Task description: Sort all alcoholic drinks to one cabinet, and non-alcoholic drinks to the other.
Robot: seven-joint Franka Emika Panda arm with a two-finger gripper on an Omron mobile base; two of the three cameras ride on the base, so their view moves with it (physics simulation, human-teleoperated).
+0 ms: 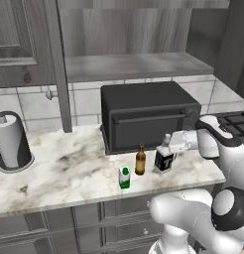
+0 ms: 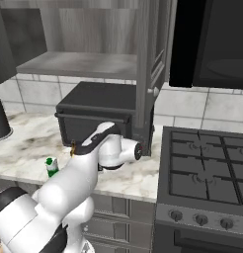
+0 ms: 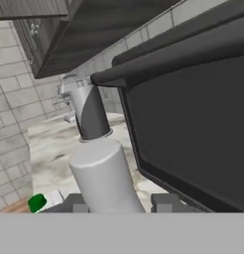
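A clear bottle [image 1: 164, 158] with a black label marked "T" stands on the marble counter [image 1: 69, 168], in front of the black toaster oven [image 1: 146, 116]. My gripper [image 1: 169, 143] reaches in from the right and is shut on the bottle's neck. In the hand view its grey top [image 3: 105, 173] sits between my gripper's [image 3: 119, 203] fingertips [image 3: 166, 201]. A slim brown beer bottle [image 1: 140, 161] stands just left of it. Further left and nearer the edge is a small green-and-white container [image 1: 124, 177], which also appears low in the hand view [image 3: 37, 202].
An open wall cabinet with a bare shelf [image 1: 134, 64] hangs above the oven, its door [image 2: 148, 74] swung out. A closed cabinet [image 1: 15, 39] is at upper left. A paper towel holder [image 1: 12, 141] stands far left. A stove [image 2: 207, 168] borders the counter on the right.
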